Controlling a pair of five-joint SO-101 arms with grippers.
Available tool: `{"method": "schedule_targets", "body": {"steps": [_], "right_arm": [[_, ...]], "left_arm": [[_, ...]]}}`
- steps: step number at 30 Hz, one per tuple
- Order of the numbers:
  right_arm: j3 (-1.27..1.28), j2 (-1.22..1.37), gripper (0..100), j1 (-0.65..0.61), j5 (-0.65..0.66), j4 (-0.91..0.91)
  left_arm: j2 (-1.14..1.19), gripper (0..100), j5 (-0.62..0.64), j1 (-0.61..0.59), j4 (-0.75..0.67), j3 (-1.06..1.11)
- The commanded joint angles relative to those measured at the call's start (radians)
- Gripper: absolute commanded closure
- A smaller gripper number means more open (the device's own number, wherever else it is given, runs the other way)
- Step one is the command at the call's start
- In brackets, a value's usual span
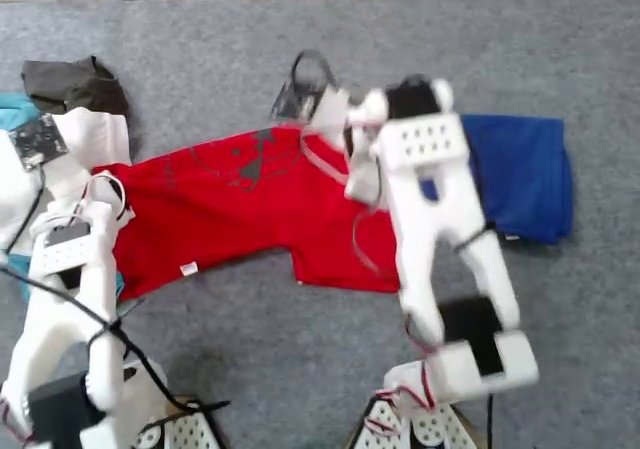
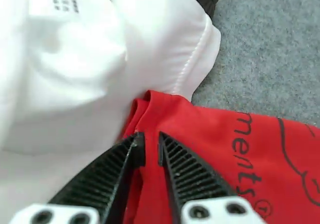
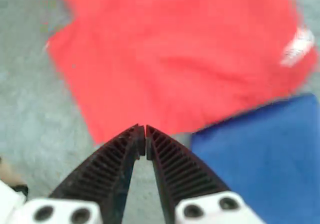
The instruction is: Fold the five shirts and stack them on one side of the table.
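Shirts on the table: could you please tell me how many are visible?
5: a red shirt spread in the middle, a folded blue shirt at the right, and at the left a white shirt, a dark shirt and a teal shirt, mostly hidden.

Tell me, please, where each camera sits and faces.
High view: above the table, looking down on both arms, red shirt, blue shirt.
Left wrist view: on left arm; left end effector at red shirt's edge, by white shirt.
Right wrist view: on right arm; right end effector facing red and blue shirts.
All share the red shirt.
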Motion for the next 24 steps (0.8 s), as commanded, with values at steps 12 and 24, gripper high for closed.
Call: {"method": "schedule_targets", "body": {"steps": [12,24], "right_arm": [[0.780,-0.325,81.0,-0.293,0.044,-0.344],[0.765,-0.259,81.0,-0.206,0.044,-0.436]], "left_arm": [[0.040,91,0.058,-0.036,0.005,-0.042],[0.150,91,0.058,-0.031,0.005,-0.120]]}}
